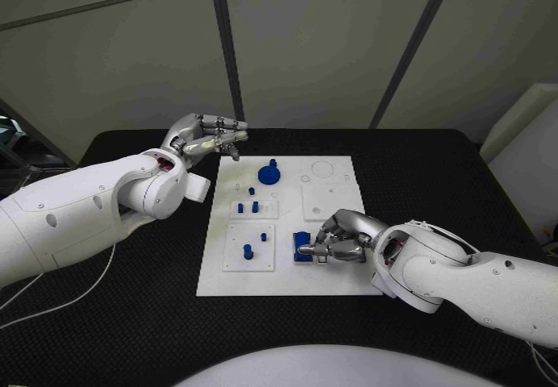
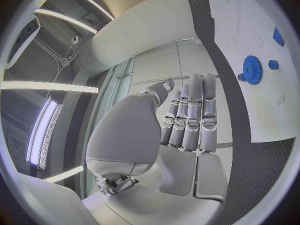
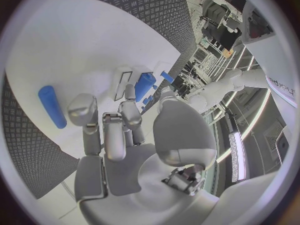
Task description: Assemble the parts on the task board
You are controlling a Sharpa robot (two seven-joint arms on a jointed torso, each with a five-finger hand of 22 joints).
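Observation:
The white task board (image 1: 331, 278) lies in the middle of the black table. My right hand (image 1: 341, 239) is raised over the board's near part, its fingers curled. In the right wrist view a blue piece (image 3: 145, 85) sits on the board beyond the thumb and fingertips, and a blue cylinder (image 3: 51, 106) lies loose on the board beside the hand. My left hand (image 1: 210, 135) hovers above the table off the board's far left corner and holds nothing; its fingers (image 2: 190, 115) lie side by side. A blue gear (image 1: 270, 174) stands on the far part of the board.
Small blue pegs stand in the raised white sub-plates: a pair (image 1: 247, 207) mid-board and others (image 1: 247, 252) nearer me. The left wrist view shows the gear (image 2: 251, 69) and a small peg (image 2: 273, 64). Black table surrounds the board (image 2: 275, 110).

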